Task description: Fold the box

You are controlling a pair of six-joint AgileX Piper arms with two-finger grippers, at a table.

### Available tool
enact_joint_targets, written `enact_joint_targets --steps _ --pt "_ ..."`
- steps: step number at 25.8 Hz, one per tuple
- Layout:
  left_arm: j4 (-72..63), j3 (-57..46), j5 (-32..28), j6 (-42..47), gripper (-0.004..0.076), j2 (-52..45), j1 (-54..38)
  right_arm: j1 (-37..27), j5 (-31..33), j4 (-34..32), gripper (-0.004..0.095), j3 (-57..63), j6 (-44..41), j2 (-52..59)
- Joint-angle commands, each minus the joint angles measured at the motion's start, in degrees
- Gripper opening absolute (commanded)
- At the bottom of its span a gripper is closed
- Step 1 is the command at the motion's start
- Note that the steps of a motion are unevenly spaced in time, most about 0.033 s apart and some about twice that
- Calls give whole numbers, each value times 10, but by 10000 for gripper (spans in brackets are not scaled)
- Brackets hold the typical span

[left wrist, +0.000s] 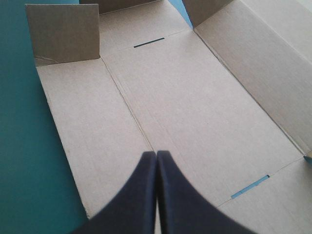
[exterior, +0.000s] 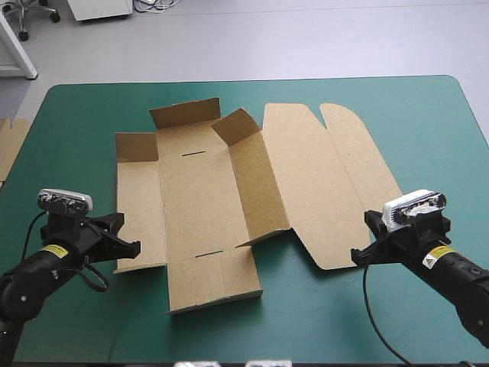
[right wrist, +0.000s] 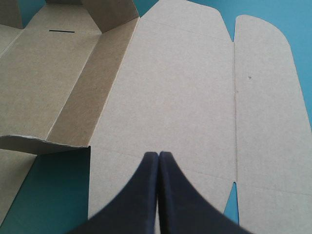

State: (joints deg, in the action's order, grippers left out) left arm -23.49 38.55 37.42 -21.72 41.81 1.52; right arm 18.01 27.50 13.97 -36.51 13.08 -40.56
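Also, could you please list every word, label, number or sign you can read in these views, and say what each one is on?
No text is readable in any view.
On the left arm sticker, yellow: print too small to read.
On the right arm sticker, yellow: print too small to read.
On the box: plain brown board, no print.

Lab-like workroom: table (exterior: 428, 138) with teal-green cover, grey floor (exterior: 306, 38), wheeled chair base (exterior: 34, 19), white cabinet (exterior: 99, 8), loose cables (exterior: 157, 4).
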Motion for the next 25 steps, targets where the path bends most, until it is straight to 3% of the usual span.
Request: enact_joint_targets --steps 1,21,25 --pt "-12 15 -33 3 -11 -1 2 -2 -38 1 -19 -14 4 0" --pt "-11 15 -37 -10 -11 -1 2 -2 -38 1 -19 -14 -6 0" --pt "-12 15 -44 35 -11 0 2 -2 -38 1 -19 -14 -6 0"
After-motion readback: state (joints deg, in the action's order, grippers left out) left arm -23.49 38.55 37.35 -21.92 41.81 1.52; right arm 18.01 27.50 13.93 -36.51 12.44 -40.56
